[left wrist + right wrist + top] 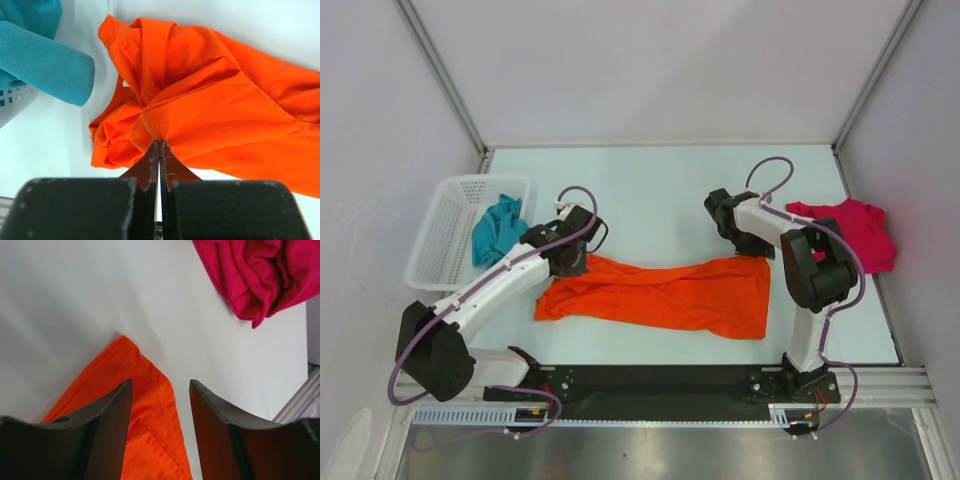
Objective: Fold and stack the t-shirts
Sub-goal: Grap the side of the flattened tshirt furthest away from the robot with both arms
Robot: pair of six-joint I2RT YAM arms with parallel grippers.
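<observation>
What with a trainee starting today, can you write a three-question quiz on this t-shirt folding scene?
1. True or false: the left gripper is shut and empty above the orange t-shirt.
2. Where is the teal t-shirt? A) in the white mesh basket, spilling over its rim; B) under the orange t-shirt; C) beside the crimson t-shirt.
3. Fill in: the right gripper is over the orange t-shirt's corner with its jaws ____.

Key: 1 true; 2 A; 3 open.
</observation>
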